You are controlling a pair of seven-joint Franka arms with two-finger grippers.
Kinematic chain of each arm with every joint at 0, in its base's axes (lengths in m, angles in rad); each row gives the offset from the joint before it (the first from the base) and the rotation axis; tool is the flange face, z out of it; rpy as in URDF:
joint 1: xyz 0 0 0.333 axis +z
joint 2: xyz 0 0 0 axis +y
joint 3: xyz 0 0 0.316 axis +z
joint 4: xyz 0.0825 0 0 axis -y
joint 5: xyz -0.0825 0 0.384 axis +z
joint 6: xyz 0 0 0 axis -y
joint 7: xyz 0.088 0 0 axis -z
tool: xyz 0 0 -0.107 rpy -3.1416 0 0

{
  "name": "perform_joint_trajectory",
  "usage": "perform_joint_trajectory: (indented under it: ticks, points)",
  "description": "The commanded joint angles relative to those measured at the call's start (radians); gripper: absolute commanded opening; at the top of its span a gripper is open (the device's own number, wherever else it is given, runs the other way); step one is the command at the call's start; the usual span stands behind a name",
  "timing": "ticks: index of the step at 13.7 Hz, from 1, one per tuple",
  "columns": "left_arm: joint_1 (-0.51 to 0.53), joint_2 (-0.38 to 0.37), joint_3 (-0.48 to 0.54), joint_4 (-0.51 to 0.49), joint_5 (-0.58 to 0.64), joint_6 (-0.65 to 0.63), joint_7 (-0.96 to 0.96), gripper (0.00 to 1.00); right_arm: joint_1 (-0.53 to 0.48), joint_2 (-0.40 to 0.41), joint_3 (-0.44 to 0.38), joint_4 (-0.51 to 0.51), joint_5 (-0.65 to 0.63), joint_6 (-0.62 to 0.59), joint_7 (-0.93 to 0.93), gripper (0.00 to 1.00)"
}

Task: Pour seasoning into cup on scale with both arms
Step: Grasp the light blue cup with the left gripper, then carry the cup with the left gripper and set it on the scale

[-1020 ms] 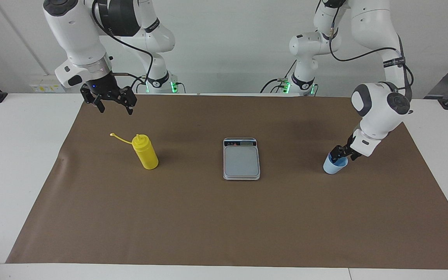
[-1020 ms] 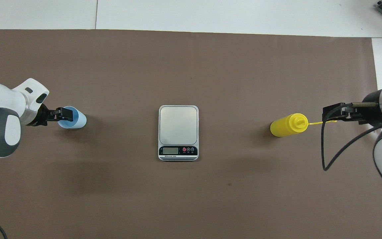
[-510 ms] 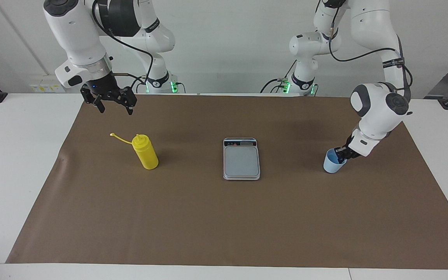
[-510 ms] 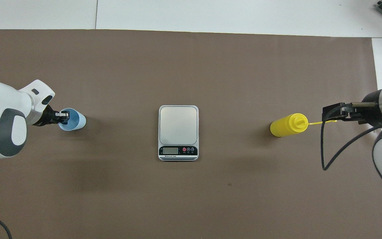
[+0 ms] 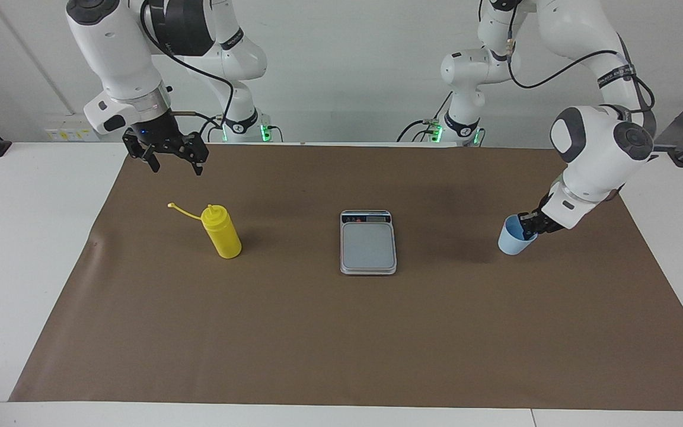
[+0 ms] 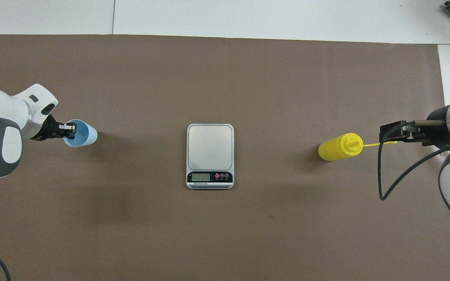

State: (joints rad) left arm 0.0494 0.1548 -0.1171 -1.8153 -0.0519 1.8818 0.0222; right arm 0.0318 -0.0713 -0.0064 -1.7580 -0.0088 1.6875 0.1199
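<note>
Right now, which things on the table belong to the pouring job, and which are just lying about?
Job:
- yellow squeeze bottle, standing
- light blue cup, upright, gripped at the rim by the left claw
- scale, bare
- right claw, open, waiting

Lying about:
- brown mat, only

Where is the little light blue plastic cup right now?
The small light blue plastic cup is toward the left arm's end of the brown mat, upright in the left gripper, which pinches its rim, apart from the grey-silver kitchen scale.

bare mat (image 5: 294, 332) around scale (image 5: 368, 243), bottle (image 5: 222, 231) well apart
</note>
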Motion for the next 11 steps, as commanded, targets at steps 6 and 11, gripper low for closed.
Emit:
perform_joint_trajectory:
  ticks: [6,11]
  points:
    - [-0.261,-0.029,0.008,0.044,0.0,-0.061,-0.353,0.0,-0.016,-0.041,0.006,-0.061,0.0,0.043,-0.031,1.0]
    - [-0.423,-0.06,0.002,-0.064,-0.013,0.152,-0.626,0.0,-0.018,-0.041,0.006,-0.061,0.0,0.043,-0.031,1.0]
